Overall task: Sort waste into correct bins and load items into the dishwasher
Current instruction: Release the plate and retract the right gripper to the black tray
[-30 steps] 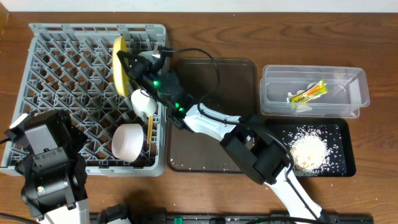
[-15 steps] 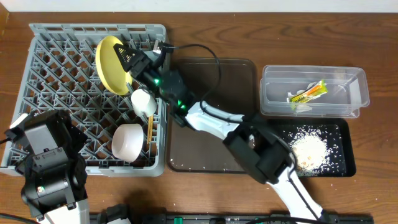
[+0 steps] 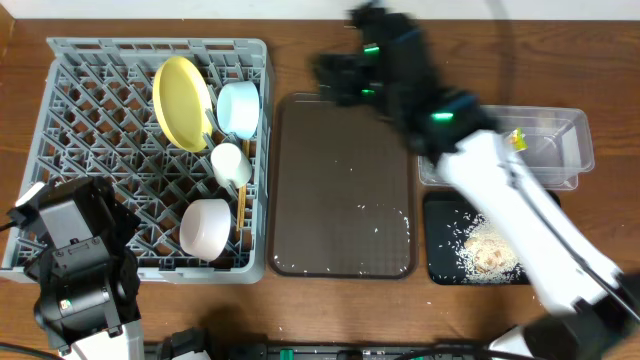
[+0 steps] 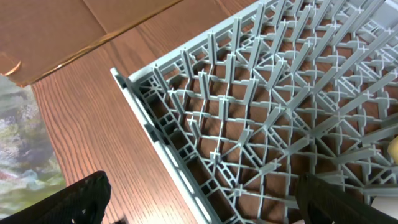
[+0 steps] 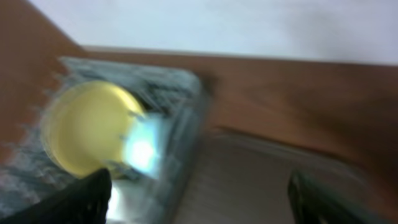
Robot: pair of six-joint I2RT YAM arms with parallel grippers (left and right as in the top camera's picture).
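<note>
Plainly, the grey dish rack [image 3: 150,44] holds all the crockery. The round yellow plate [image 3: 183,103] stands tilted on edge among the pegs near the rack's far rim, and the light blue bowl [image 3: 239,108] leans just beside it, toward the rack's right wall. The small white cup [image 3: 230,163] sits just nearer than those two, and the white bowl [image 3: 207,227] rests tilted close to the rack's near right corner. The wooden chopsticks [image 3: 241,215] lie along the rack's right wall, right beside the white bowl (whether they touch it I cannot tell). Just right of the rack lies the dark brown serving tray [image 3: 340,190], with a few whitish specks on it. Farther right of the rack, beyond that tray, sits the clear plastic tub [image 3: 565,150], where the green-and-yellow wrapper [image 3: 517,139] is partly hidden by the arm. The black tray [image 3: 445,270] is there as well, with the rice-like grains [image 3: 490,250] heaped in it. The right gripper [image 3: 335,72], blurred, hangs off the rack's far right corner, above the brown tray's far edge. Its wrist view shows its fingers [image 5: 81,199] spread wide with nothing between them. The left gripper [image 4: 202,193] hovers over the rack's near left corner, its jaws likewise wide apart and empty.
</note>
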